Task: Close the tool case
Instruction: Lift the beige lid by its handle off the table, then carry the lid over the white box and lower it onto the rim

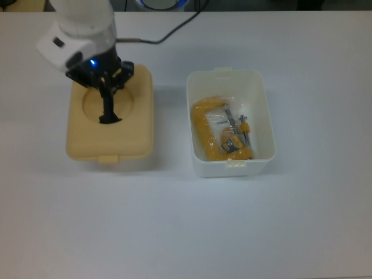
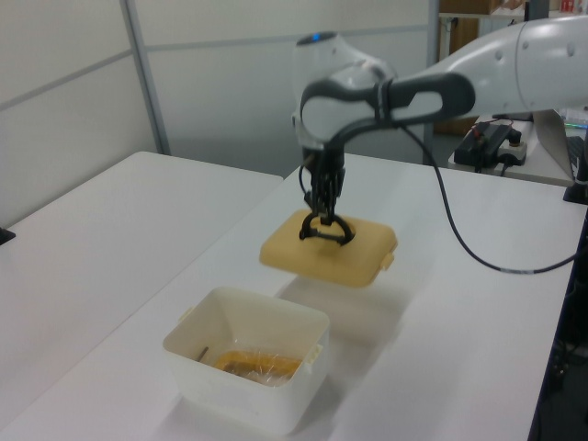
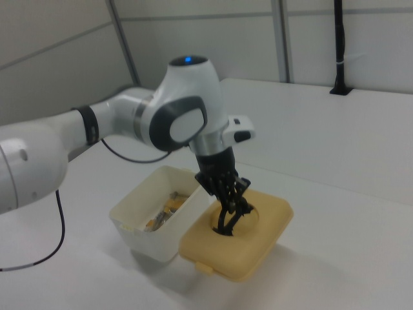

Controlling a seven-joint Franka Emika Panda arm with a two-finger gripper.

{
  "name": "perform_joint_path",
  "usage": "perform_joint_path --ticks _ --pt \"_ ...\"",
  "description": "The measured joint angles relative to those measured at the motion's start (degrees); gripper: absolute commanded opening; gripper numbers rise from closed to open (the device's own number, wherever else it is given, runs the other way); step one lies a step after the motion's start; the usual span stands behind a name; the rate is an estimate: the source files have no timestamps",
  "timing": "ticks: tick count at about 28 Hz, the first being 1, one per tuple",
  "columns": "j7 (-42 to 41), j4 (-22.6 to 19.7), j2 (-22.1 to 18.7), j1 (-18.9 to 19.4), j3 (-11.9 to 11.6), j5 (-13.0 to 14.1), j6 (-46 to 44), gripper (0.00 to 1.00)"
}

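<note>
- In the left view we see the beige lid (image 2: 328, 250) hanging clear of the table (image 2: 110, 220), its shadow lying on the bare surface beneath it; the top view cannot show us this gap, since there the lid (image 1: 110, 119) just looks flat against the white.
- The top view gives us what the side views hide: the inside of the white tub (image 1: 231, 123), where a yellow tool (image 1: 212, 131) wrapped in clear plastic lies with a few small metal parts beside it.
- In the right view we see the lid (image 3: 237, 236) close against the tub (image 3: 158, 213), overlapping its near wall, and we cannot tell from there alone whether they touch; the top view shows them apart.
- We find the gripper (image 2: 323, 204) reaching straight down into the round recess in the middle of the lid, with its jaws clenched on the black handle (image 2: 326, 230) that rises from that recess.
- The lid hangs level under the jaws, with its small latch tab (image 1: 108, 159) on the edge facing the bottom of the top view.
- Relative to the tub, the lid is off to the top view's left and slightly higher in the picture, not over the opening.
- The tub stands upright on the table, open on top, with latch tabs at both short ends.
</note>
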Motion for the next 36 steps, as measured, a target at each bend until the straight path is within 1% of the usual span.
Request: perform_joint_path --ticks 2,4,9,11,18,23,26,31,36 --pt "-0.1 2.2 -0.5 -0.7 0.0 0.9 -2.7 0.0" --pt "-0.1 3.4 -0.8 -0.8 0.0 1.3 -3.9 0.0" --pt "1.3 4.6 -1.3 0.2 0.6 2.6 -5.1 0.0" --pt "3.2 4.6 -1.2 1.7 0.8 2.8 -5.1 0.0" --pt "12.0 4.6 -0.9 10.2 1.2 2.8 -5.1 0.0" --pt "16.2 4.6 -0.9 14.7 1.2 2.7 -5.1 0.0" --pt "18.2 4.6 -0.9 16.1 1.2 2.7 -5.1 0.0" --pt "20.2 4.6 -0.8 17.3 1.2 2.6 -5.1 0.0" --pt "21.7 4.6 -0.6 18.3 1.2 1.3 -4.8 0.0"
